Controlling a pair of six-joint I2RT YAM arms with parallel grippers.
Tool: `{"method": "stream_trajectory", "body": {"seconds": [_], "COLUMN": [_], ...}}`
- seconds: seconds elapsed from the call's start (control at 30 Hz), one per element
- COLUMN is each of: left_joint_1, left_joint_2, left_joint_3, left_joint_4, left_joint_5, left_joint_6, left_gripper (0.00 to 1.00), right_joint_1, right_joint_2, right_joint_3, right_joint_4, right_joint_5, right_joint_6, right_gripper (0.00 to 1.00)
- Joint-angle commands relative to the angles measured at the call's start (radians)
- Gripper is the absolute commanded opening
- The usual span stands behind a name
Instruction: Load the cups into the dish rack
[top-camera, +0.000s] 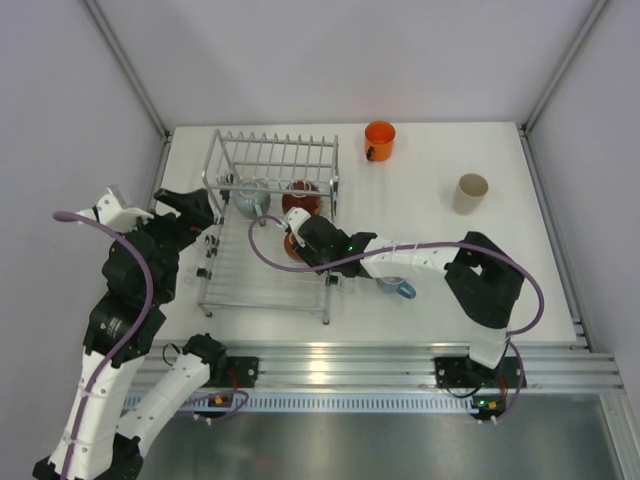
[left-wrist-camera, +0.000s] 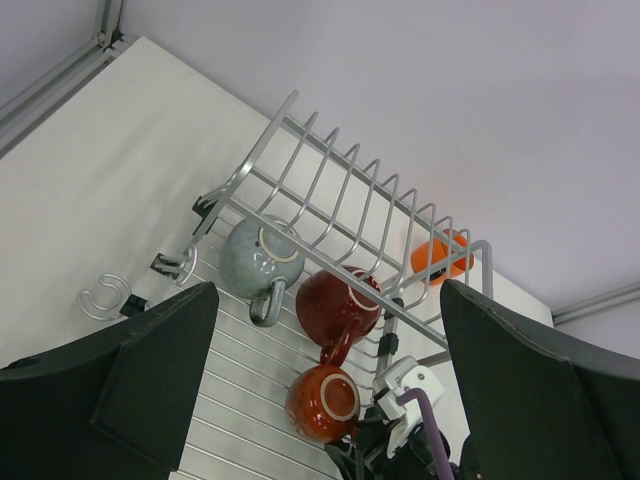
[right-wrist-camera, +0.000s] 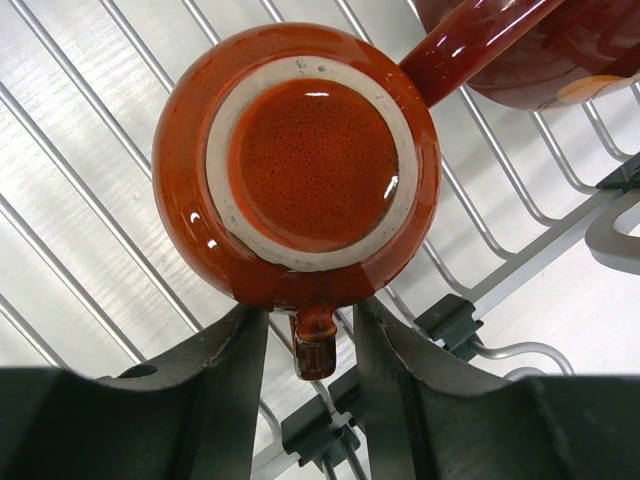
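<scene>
Right wrist: mug (right-wrist-camera: 300, 150) near rack (right-wrist-camera: 520, 268) edge

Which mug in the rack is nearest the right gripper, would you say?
The upturned red-orange mug, its handle between the right gripper's jaws; the other two sit farther.

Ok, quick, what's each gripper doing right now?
Left gripper: open, holding nothing.
Right gripper: open, jaws either side of the handle of the dark red-orange mug in the dish rack, not gripping it.
</scene>
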Motion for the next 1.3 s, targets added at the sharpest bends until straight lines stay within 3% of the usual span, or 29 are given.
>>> {"method": "stream_trajectory", "body": {"seconds": [0.0,0.37,0.57,0.7,0.73,0.83,0.97,1.27], "left_joint_1": [0.000,0.000,0.000,-0.001,-0.002,0.000,-0.005,-0.051], "left_joint_2": [-0.004,-0.004,0.040,0.105,0.144,0.241,0.313,0.261], "left_joint_3": [0.006,-0.014,-0.031,-0.040,-0.049,-0.055,-0.075,-0.178], "left_joint_4": [0.018,0.039,0.096,0.160,0.189,0.246,0.300,0.430], "left_joint_5": [0.011,0.052,0.207,0.400,0.577,0.818,1.022,1.138], "left_joint_6": [-0.002,0.009,0.048,0.081,0.087,0.090,0.087,0.070], "left_gripper": [0.98,0.98,0.98,0.96,0.96,0.94,0.91,0.94], "right_joint_1": [-0.007,-0.005,-0.005,-0.007,-0.007,-0.021,-0.140,-0.592], "right_joint_2": [-0.062,-0.225,-0.392,-0.513,-0.534,-0.610,-0.642,-0.619], "right_joint_3": [-0.001,-0.024,-0.090,-0.108,-0.116,-0.128,-0.144,-0.182], "right_joint_4": [0.032,-0.075,-0.125,-0.183,-0.197,-0.244,-0.307,-0.315], "right_joint_5": [0.011,0.004,-0.040,-0.008,0.007,0.075,0.104,0.095], "right_joint_6": [0.009,0.075,0.173,0.210,0.225,0.253,0.228,0.185], "right_gripper": [0.41,0.45,0.45,0.44,0.45,0.44,0.42,0.41]}}
